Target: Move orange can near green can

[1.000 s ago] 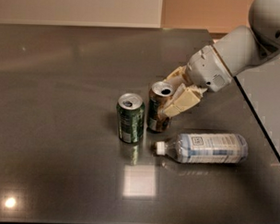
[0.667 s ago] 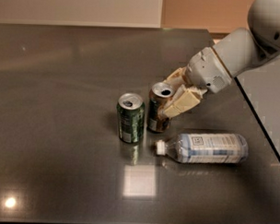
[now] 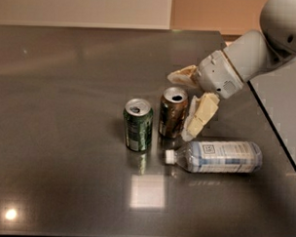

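Observation:
The orange can (image 3: 172, 112) stands upright on the dark table (image 3: 66, 88), a small gap to the right of the green can (image 3: 138, 124), which also stands upright. My gripper (image 3: 189, 98) is just right of the orange can. Its pale fingers (image 3: 198, 116) are spread open, one behind the can's top and one beside its right side. The can is not clasped between them.
A clear plastic bottle (image 3: 216, 156) lies on its side just in front of the gripper, cap pointing left toward the green can. The table's right edge (image 3: 274, 130) runs close behind the arm. A tan wall is at the back.
The gripper has opened beside the orange can. The orange can has shifted slightly to the right; the green can and the bottle have not moved.

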`<state>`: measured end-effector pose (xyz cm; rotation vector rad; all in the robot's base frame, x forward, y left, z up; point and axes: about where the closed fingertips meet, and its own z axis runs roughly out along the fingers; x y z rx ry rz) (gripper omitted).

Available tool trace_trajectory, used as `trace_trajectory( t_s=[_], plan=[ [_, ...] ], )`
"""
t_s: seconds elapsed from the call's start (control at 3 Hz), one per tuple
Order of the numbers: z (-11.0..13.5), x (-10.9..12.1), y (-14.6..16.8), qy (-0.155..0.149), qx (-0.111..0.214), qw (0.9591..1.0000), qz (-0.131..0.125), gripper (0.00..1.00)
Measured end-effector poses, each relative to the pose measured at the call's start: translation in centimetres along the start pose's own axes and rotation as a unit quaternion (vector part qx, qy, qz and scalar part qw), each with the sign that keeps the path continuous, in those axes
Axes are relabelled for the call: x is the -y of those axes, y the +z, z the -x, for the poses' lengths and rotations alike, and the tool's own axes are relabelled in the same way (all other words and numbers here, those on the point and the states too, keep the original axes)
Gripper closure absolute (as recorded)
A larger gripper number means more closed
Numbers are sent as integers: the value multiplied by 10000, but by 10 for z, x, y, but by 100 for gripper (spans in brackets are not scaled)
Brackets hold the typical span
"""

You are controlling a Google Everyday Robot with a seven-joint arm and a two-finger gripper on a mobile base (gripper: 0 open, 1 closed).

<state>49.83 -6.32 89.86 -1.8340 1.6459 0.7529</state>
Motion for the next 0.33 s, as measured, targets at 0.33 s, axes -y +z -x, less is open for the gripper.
trace_trajectory(
  t_s=[0.33],
  plan=[
    [0, 0, 0, 0, 0, 10000, 0, 0]
  ],
)
